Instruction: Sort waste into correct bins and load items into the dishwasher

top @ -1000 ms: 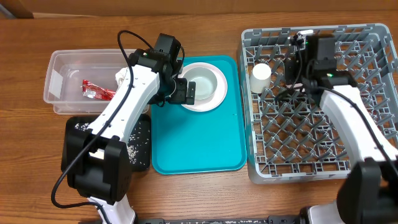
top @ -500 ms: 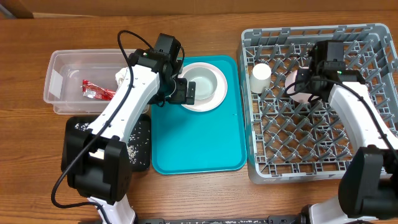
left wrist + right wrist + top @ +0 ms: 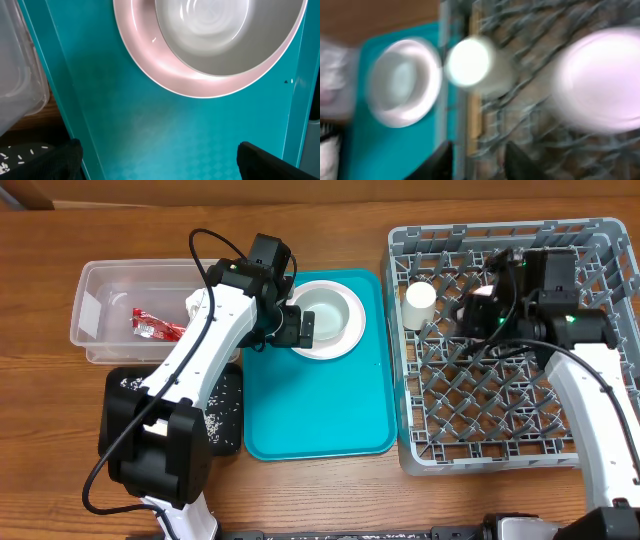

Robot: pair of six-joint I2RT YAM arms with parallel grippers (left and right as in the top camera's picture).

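Observation:
A white bowl (image 3: 328,315) sits on a white plate (image 3: 165,67) at the far end of the teal tray (image 3: 320,410). My left gripper (image 3: 160,167) hovers open just beside them, nothing between its fingers. A white cup (image 3: 420,298) stands in the grey dish rack (image 3: 500,420). My right gripper (image 3: 481,162) is over the rack, jaws apart and empty, in a blurred view. A white round dish (image 3: 600,80) lies on the pegs to its right. The red sachet (image 3: 152,328) and white napkin (image 3: 193,304) lie in the clear tub (image 3: 110,290). Rice scraps (image 3: 215,420) lie in the black tray (image 3: 230,385).
The tub and black tray sit left of the teal tray, partly under my left arm. The rack fills the right side of the wooden table (image 3: 330,490). The rack's near half holds only upright pegs.
My right gripper swung across the rack with the white dish, then opened and let it go on the pegs. The left arm has not moved.

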